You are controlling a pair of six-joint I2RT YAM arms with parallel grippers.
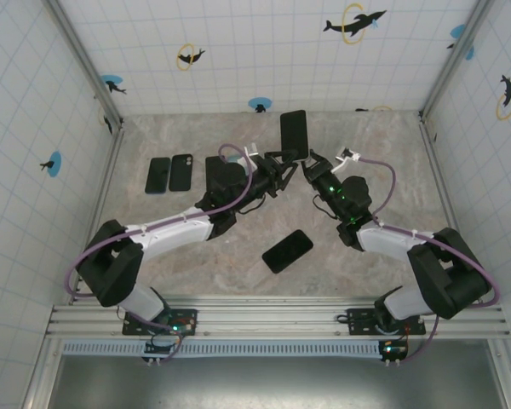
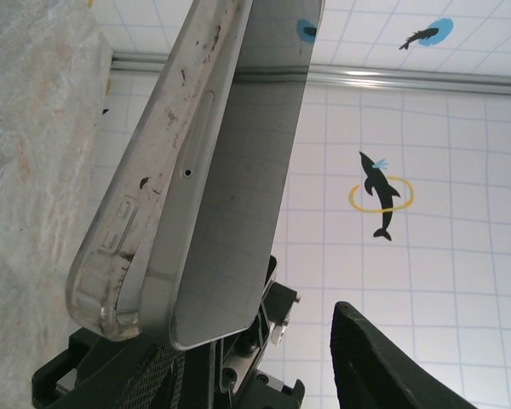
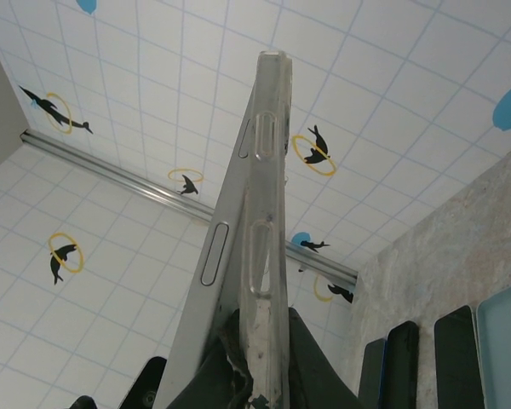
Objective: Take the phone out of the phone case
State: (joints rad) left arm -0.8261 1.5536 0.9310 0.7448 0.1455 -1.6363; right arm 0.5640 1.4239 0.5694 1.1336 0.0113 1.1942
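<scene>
The phone (image 1: 294,129) is roughly flat above the table's far middle, held between both arms. In the left wrist view its silver body (image 2: 238,213) is angled partly out of the scuffed clear phone case (image 2: 153,196). My left gripper (image 2: 255,341) is open. One finger lies under the phone's corner, and the other finger (image 2: 383,366) stands apart from the phone with a gap. My right gripper (image 3: 268,375) is shut on the edge of the phone case (image 3: 268,239). The phone's silver side (image 3: 217,273) leans away from the case on the left.
A black phone (image 1: 287,250) lies face up near the table's middle front. Two dark phones or cases (image 1: 157,175) (image 1: 180,172) and a dark slab (image 1: 224,173) lie at the back left. Tiled walls close in the table on three sides.
</scene>
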